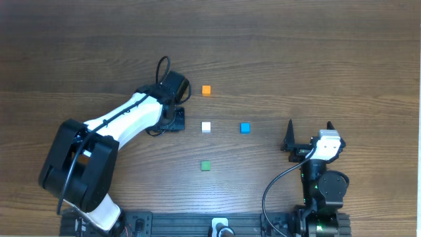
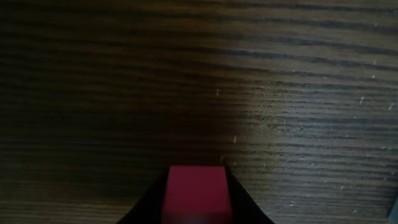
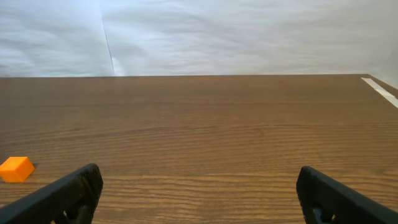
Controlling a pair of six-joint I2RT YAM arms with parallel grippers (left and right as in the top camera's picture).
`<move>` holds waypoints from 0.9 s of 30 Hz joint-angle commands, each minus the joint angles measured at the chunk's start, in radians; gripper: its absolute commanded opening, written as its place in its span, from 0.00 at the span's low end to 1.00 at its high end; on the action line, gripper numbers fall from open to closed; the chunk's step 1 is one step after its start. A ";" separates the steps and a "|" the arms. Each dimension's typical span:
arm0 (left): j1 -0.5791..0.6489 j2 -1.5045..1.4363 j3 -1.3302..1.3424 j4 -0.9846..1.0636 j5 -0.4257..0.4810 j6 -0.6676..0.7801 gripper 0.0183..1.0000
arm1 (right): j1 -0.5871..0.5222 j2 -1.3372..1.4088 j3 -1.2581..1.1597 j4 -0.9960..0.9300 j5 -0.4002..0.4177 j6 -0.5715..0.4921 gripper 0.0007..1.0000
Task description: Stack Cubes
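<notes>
My left gripper (image 2: 196, 208) is shut on a red cube (image 2: 196, 190), held close over the wooden table. From above, the left gripper (image 1: 173, 121) sits just left of a white cube (image 1: 206, 126). An orange cube (image 1: 206, 89) lies beyond the white one, a blue cube (image 1: 245, 127) to its right, and a green cube (image 1: 205, 166) nearer the arm bases. My right gripper (image 1: 308, 135) stands open near its base, right of the blue cube, with nothing between its fingers. In the right wrist view, the orange cube (image 3: 16, 168) shows past the open gripper (image 3: 199, 198).
The wooden table (image 1: 316, 59) stretches bare to the back and right. A white wall (image 3: 249, 37) stands behind its far edge. The four loose cubes lie apart from each other in the middle.
</notes>
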 commanded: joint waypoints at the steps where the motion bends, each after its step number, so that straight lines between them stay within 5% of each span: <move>1: 0.005 -0.034 -0.012 0.003 0.034 -0.022 0.07 | 0.000 -0.008 -0.008 0.001 -0.008 -0.001 0.99; 12: -0.184 -0.133 0.163 -0.169 -0.021 -0.278 0.02 | 0.000 -0.008 -0.008 0.001 -0.008 -0.001 0.99; 27: -0.292 0.016 0.302 -0.181 -0.026 -0.336 0.02 | 0.000 -0.008 -0.008 0.001 -0.008 -0.001 0.99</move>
